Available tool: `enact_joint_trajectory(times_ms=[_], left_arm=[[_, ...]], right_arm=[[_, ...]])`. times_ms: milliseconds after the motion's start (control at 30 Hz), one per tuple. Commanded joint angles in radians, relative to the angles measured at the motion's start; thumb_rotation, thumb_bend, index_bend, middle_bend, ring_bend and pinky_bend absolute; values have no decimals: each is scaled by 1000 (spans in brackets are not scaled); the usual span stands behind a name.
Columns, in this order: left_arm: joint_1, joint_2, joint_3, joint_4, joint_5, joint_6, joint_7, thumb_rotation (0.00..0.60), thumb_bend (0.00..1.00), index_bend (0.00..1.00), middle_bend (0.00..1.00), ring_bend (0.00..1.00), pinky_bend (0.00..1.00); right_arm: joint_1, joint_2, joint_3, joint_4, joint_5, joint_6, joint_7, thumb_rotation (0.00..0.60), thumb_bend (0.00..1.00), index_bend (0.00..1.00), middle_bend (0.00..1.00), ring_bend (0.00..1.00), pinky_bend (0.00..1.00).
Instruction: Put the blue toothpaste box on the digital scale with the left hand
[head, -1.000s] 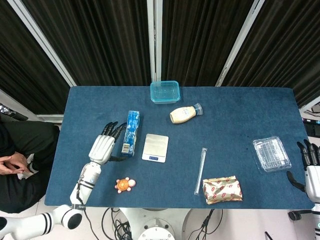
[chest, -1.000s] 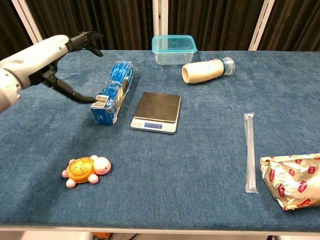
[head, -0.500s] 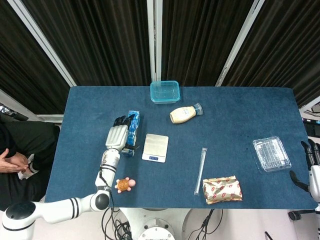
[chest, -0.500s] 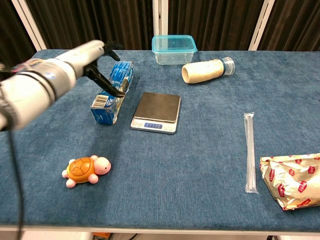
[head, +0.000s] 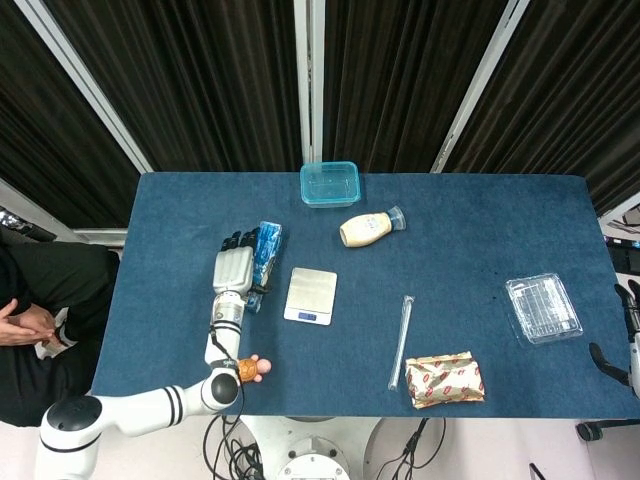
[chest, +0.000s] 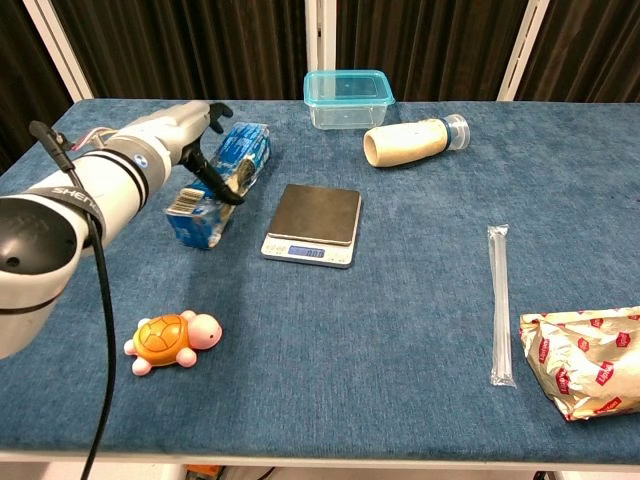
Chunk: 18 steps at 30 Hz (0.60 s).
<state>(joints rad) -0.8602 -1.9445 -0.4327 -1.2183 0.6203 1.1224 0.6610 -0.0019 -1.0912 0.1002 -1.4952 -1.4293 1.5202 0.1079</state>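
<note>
1. Where the left hand (head: 233, 272) reaches over the table (head: 470, 240), it lies along the left side of the toothpaste box (head: 264, 254), its fingers beside the box's far half.
2. In the chest view the left hand (chest: 196, 135) has its dark thumb (chest: 222, 181) hooked across the top of the box (chest: 216, 190) from its left; the hand appears to be grasping the box, though full closure is not plain.
3. The box sits tilted, long axis running from near left to far right, its near end close to the table surface; whether it rests there or is lifted cannot be told.
4. The scale (head: 310, 295) lies just right of the box, apart from it, its platform bare and its display toward the near edge.
5. The right hand (head: 632, 322) shows only partly at the right edge of the head view, off the table's end; its state cannot be told.
6. A toy turtle (chest: 172, 339) sits near the front edge, left of centre.
7. A clear tub (chest: 348, 98) stands at the far edge, with a bottle (chest: 414, 141) lying on its side just beside it.
8. A straw (chest: 498, 304) and a wrapped packet (chest: 584, 372) lie toward the near right; a clear tray (head: 542, 308) lies further right.
</note>
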Motion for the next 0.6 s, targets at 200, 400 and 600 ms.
enact_joint_trajectory(times_ms=[200,400,600], left_arm=[[-5,17,8,-10,-74,5,74,600,0,0,173,185,422],[-10,14,11,6,-88,0,79,600,7,65,343,310,564],[-9,15,21,23,-45,-21,31,600,152,309,493,448,660]], right_arm=[[0,-3,-3,3,1,-5,-1,600,209,0,0,0,0],[1,-3,-4,-1,1,-9,-7,600,212,0,0,0,0],[1,-1,-5,-3,6,-15,-10,600,211,0,0,0,0]])
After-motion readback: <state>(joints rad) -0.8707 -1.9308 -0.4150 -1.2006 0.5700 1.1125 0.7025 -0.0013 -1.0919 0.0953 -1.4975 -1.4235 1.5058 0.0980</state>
